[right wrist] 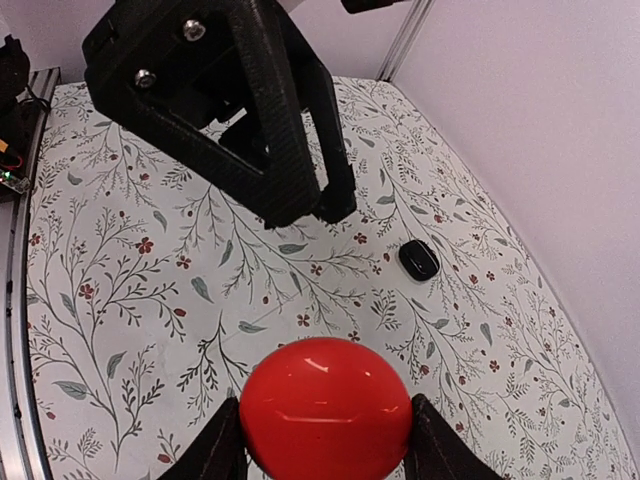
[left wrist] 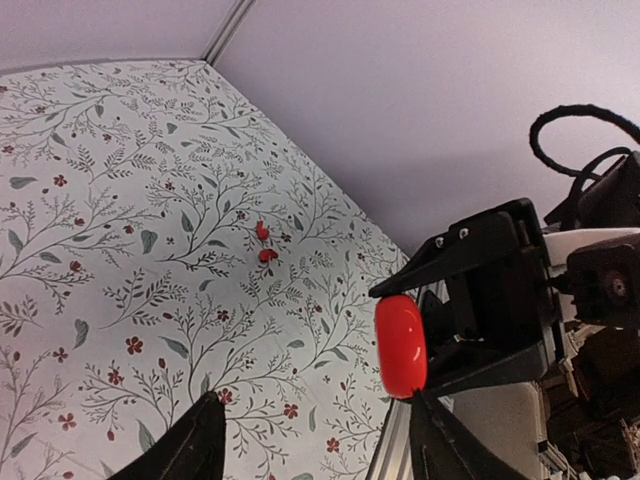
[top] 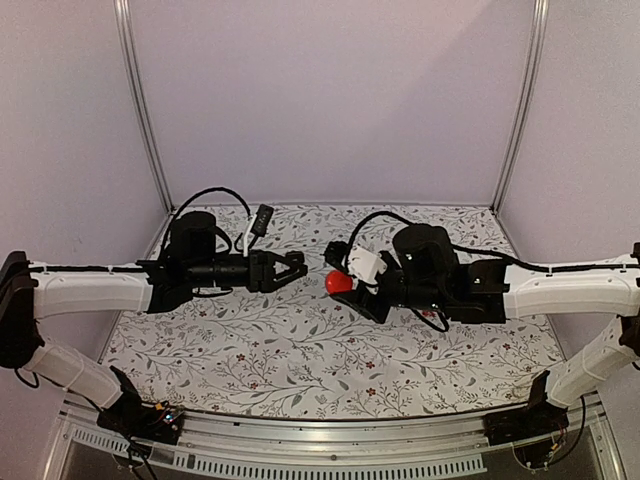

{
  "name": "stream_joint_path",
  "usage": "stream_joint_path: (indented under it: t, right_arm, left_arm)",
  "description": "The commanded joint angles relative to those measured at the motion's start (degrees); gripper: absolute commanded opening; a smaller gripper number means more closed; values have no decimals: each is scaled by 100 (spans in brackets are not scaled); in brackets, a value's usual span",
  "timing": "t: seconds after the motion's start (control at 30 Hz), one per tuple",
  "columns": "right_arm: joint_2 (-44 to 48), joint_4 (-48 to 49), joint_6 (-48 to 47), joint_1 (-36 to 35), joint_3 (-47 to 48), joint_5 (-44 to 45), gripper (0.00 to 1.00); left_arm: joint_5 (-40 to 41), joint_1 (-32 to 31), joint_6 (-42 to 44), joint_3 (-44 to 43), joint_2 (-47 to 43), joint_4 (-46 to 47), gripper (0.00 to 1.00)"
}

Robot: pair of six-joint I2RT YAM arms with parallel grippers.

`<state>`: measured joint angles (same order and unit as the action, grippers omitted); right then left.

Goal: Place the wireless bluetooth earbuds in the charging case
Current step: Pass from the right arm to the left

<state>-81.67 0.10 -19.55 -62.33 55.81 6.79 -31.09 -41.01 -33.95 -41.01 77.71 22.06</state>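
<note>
From above, the left gripper (top: 298, 268) and the right gripper (top: 345, 277) meet nose to nose over the middle of the table, near its back half, with a narrow gap between them. The right one is clamped on the red charging case (top: 337, 284), held off the surface. The floral cloth (top: 300, 350) runs to an aluminium rail (top: 330, 432) at the near edge. Pale walls (top: 330, 100) close the back and both sides, with slanted metal posts (top: 140, 100) in the corners, so the free room lies in front of and below the arms. In the left wrist view, its own black fingertips (left wrist: 200, 445) stand apart with nothing between them, well above the cloth. The case sits edge-on in the other pincer just ahead and to the right. The two red earbuds (left wrist: 264, 243) lie close together on the cloth, well away from both grippers, beneath the right arm. In the right wrist view, the case fills the gap between its own two fingers. The left pincer hangs above and beyond it. A small black oval object (right wrist: 418, 259) rests alone on the cloth near the wall.
</note>
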Motion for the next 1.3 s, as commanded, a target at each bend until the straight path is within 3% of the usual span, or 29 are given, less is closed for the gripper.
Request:
stream_joint_path:
  t: [0.0, 0.73, 0.9, 1.1, 1.27]
  right_arm:
    - [20, 288, -102, -110, -37, 372, 41]
    - [-86, 280, -150, -262, -9, 511, 41]
    - [-108, 276, -170, -280, 0, 553, 41]
    - [-173, 236, -211, -322, 26, 669, 41]
    - [-198, 232, -224, -346, 26, 794, 41]
  left_arm:
    - [-35, -172, -45, -234, 186, 251, 62]
    - [-118, -665, -46, -615, 725, 418, 62]
    - [-141, -719, -58, -658, 804, 453, 57]
    - [-147, -745, -99, -628, 833, 492, 42]
    - [-160, -741, -120, -664, 871, 481, 43]
